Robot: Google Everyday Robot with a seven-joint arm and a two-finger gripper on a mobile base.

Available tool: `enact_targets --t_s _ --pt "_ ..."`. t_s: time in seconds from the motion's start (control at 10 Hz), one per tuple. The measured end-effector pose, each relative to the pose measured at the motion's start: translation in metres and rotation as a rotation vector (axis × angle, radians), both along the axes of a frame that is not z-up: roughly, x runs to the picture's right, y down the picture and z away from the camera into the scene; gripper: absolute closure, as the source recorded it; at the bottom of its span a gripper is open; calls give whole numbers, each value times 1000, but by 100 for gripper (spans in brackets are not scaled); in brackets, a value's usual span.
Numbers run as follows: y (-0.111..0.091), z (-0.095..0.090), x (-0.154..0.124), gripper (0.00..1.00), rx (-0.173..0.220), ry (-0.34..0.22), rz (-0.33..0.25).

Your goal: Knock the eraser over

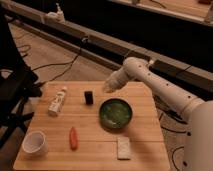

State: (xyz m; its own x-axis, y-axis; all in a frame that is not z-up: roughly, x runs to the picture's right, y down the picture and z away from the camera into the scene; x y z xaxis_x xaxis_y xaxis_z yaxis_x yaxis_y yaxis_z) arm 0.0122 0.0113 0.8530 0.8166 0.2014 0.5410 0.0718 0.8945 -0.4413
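The eraser [88, 97] is a small black block standing upright on the wooden table [145, 135], left of the green bowl [115, 113]. My gripper [107, 88] is at the end of the white arm, hovering above the table's back part, just right of the eraser and behind the bowl. It is apart from the eraser.
A white bottle [57, 101] lies at the left. A white cup [34, 143] stands at the front left, an orange carrot-like piece [73, 138] beside it. A pale rectangular pad [123, 148] lies in front of the bowl. Cables run across the floor behind.
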Motion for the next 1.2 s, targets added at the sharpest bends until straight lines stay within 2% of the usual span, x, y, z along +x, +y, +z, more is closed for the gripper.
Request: enact_targets --t_s 0.4,0.7,0.9,1.1,1.2 --pt "20 33 -31 100 -74 -77 13" --pt "29 51 -59 100 -112 -146 9" --pt "22 48 -82 100 -117 -224 23" --pt "-3 23 -110 100 -89 -351 60" --pt "-11 14 -119 100 -75 -394 71"
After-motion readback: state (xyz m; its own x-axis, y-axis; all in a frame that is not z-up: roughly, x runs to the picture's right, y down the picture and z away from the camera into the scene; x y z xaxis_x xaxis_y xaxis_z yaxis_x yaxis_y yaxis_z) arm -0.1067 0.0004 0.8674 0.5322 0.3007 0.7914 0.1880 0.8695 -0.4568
